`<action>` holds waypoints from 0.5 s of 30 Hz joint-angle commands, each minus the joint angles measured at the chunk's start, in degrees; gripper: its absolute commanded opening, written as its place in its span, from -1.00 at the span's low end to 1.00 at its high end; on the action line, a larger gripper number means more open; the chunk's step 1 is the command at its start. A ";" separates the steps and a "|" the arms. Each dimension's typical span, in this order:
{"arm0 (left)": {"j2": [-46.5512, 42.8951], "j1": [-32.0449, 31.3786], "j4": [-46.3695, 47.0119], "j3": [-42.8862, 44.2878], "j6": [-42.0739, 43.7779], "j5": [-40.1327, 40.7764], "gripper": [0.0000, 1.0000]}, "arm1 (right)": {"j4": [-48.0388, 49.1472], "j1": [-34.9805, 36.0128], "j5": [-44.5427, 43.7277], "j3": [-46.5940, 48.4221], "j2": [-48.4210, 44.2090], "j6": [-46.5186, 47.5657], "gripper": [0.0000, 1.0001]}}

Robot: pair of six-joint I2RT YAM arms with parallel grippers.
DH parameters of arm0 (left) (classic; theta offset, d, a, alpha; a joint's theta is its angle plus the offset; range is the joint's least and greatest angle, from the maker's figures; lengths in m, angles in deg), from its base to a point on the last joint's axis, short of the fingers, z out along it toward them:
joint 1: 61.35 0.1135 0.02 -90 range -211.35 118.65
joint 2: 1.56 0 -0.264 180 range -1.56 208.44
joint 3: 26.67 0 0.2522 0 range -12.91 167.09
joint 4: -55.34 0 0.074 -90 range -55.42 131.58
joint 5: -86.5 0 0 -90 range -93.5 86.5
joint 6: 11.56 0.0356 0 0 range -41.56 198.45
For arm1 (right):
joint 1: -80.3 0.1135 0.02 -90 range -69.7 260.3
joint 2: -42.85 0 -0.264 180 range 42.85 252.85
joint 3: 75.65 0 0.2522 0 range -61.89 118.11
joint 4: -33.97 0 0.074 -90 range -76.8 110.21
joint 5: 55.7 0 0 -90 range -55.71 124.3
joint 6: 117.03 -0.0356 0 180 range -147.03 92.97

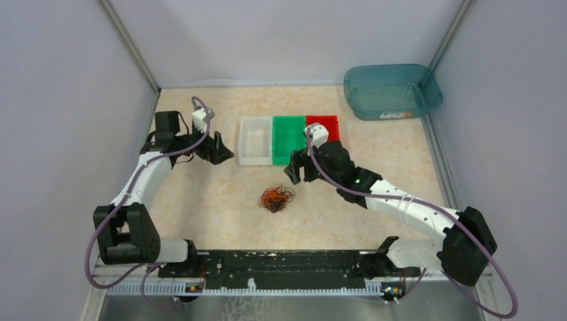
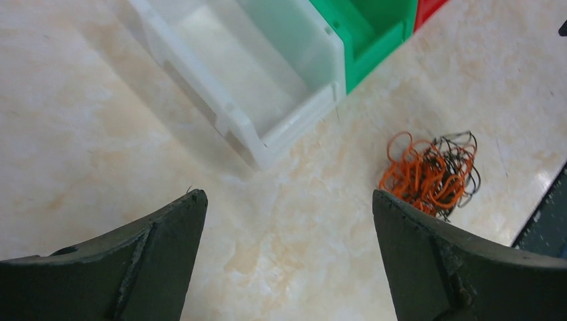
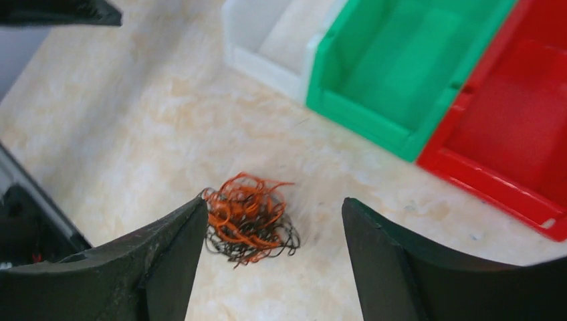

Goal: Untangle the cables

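No legible text, labels or numbers

Cables [image 1: 277, 198] at lower centre of top view too small to tell single strands, red bin [image 1: 327, 120] there partly hidden behind right arm [image 1: 348, 175], only its corner at top edge in left wrist view, white bin [image 3: 261, 63] cut by top edge in right wrist view, tub [image 1: 354, 90] label unreadable

Bright, even light, soft shadows; the cables [image 3: 249, 217] look slightly blurred.
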 commanded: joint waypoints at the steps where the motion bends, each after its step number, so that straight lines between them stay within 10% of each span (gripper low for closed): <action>1: 0.48 -0.03 -14.71 0.81 9.18 -5.21 0.98 | -0.51 6.50 3.45 -0.95 0.87 6.53 0.39; 15: -7.83 -2.34 -13.05 -6.49 8.96 -4.57 0.98 | 2.04 13.48 4.81 4.59 17.46 9.66 -0.10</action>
